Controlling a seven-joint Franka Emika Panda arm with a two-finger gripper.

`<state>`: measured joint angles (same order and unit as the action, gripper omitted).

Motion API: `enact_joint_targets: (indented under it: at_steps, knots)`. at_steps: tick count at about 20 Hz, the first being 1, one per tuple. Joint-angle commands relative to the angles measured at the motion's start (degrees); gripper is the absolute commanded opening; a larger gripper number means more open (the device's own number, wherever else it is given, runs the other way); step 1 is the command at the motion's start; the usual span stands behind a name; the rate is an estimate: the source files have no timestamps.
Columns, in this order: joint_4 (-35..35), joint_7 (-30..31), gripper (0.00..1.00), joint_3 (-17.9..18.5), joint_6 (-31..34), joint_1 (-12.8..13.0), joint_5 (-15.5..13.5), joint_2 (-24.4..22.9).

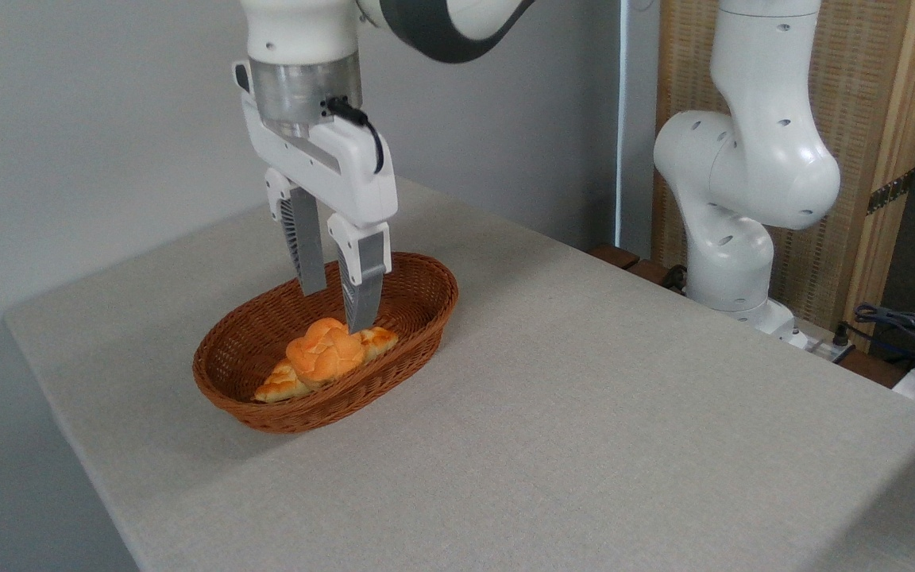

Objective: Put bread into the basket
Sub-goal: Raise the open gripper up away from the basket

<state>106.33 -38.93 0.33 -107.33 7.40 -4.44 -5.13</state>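
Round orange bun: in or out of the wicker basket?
In. The round orange knotted bun sits inside the oval brown wicker basket, on a paler braided loaf.

You've got a grey cloth-covered table [584, 413] filling most of the frame. One non-task item sits on it: a long pale braided loaf [283, 385] with browned patches, lying lengthwise, partly covered in the middle so you only see its two ends. Behind the table there's a plain grey wall [92, 119]. At right you see a woven wood-framed screen [878, 119] standing upright. Bottom right, past the table edge, there's a bundle of dark cables [902, 322]; what they plug into you can't tell.
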Motion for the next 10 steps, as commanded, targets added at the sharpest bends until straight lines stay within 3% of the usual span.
enact_joint_targets:
  at_steps: [1,3,7,10]
  knots:
    - [-4.19,1.75,1.00,2.05,5.88,0.16,0.49,0.65]
    - [-8.31,1.14,1.00,1.44,11.60,-2.11,0.66,1.78]
    - [-10.34,1.57,1.00,0.38,13.29,-2.21,0.40,3.71]
    - [-17.27,1.57,1.00,-0.59,18.63,-2.21,0.58,6.79]
